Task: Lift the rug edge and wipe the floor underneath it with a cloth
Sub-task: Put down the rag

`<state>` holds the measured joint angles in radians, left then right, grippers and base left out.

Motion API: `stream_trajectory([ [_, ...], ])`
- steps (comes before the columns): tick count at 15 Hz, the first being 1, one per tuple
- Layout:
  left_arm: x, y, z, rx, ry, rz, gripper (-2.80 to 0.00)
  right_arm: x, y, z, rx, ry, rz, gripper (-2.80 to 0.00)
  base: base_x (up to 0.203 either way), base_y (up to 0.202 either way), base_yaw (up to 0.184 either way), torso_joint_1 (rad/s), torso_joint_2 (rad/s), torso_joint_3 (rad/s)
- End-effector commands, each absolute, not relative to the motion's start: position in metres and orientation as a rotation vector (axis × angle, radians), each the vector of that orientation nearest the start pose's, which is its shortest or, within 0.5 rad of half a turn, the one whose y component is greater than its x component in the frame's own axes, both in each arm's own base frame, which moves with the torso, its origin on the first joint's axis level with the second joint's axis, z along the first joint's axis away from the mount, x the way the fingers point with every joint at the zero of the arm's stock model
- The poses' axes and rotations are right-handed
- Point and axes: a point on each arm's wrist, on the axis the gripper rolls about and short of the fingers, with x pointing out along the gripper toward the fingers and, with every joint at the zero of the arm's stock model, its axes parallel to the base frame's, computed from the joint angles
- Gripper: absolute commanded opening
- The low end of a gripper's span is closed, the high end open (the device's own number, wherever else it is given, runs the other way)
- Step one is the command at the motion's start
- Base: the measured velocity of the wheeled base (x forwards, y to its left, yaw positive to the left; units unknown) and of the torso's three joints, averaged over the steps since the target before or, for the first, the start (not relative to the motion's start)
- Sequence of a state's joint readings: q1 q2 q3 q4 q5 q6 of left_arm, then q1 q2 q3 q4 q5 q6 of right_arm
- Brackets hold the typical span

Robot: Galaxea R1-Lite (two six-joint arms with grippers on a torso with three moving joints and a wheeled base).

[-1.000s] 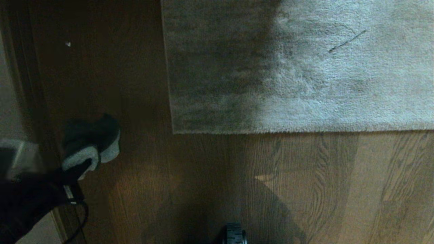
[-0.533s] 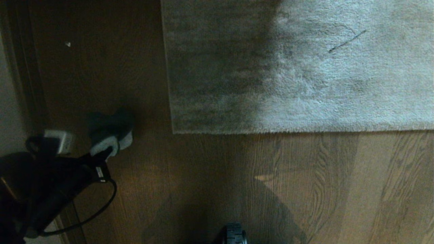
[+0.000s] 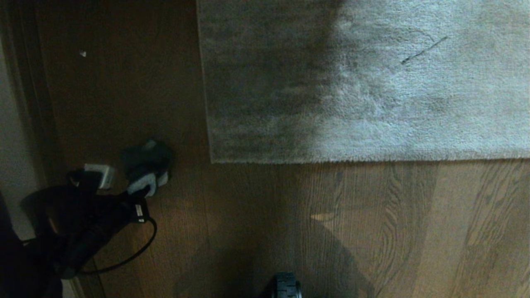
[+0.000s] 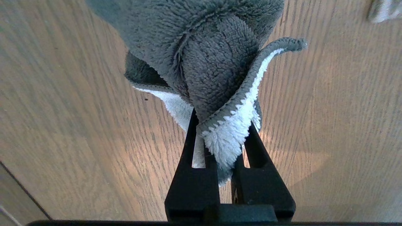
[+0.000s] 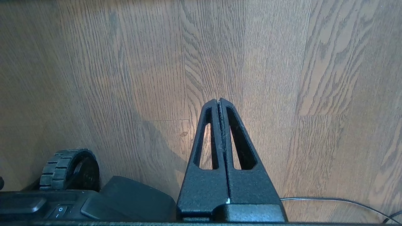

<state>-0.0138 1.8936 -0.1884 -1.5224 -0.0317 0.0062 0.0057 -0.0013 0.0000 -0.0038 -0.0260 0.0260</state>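
Gripping the cloth [image 4: 216, 62], grey with a white underside, our left gripper [image 3: 143, 191] pinches it over the floor [image 3: 248, 231], left of the rug [image 3: 352, 82] corner. The rug edges lie flat. Our right gripper [image 5: 219, 102] hangs closed, empty.

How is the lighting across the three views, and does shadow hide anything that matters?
Head view: a heavy shadow darkens the rug's left half and the floor beside it, so the left gripper and cloth read dim. Left wrist view: evenly lit, the cloth's pile is crisp. Right wrist view: bright, with a soft shadow under the right gripper.
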Motion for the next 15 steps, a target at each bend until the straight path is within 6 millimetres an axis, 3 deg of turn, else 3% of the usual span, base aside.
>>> stream_trajectory([
  [1, 0.252, -0.004, 0.082, 0.002, 0.152, -0.046, -2.80, -0.023, -0.001, 0.076, 0.026, -0.005, -0.020, -2.80, 0.000, 0.000, 0.000, 0.000, 0.00, 0.000],
  [5, 0.256, -0.004, 0.080, 0.000, 0.156, -0.039, -2.80, -0.023, -0.001, 0.076, 0.026, -0.005, -0.020, -2.80, 0.000, 0.000, 0.000, 0.000, 0.00, 0.000],
  [6, 0.256, -0.004, 0.080, -0.002, 0.156, -0.039, 0.00, -0.023, -0.001, 0.076, 0.026, -0.005, -0.020, -2.80, 0.000, 0.000, 0.000, 0.000, 0.00, 0.000],
  [11, 0.256, -0.005, 0.082, -0.005, 0.148, -0.044, 0.00, -0.023, -0.001, 0.076, 0.026, -0.005, -0.020, -2.80, 0.000, 0.000, 0.000, 0.000, 0.00, 0.000],
  [15, 0.245, -0.005, 0.094, -0.005, 0.108, -0.044, 0.00, -0.023, -0.001, 0.076, 0.026, -0.005, -0.020, -2.80, 0.000, 0.000, 0.000, 0.000, 0.00, 0.000],
])
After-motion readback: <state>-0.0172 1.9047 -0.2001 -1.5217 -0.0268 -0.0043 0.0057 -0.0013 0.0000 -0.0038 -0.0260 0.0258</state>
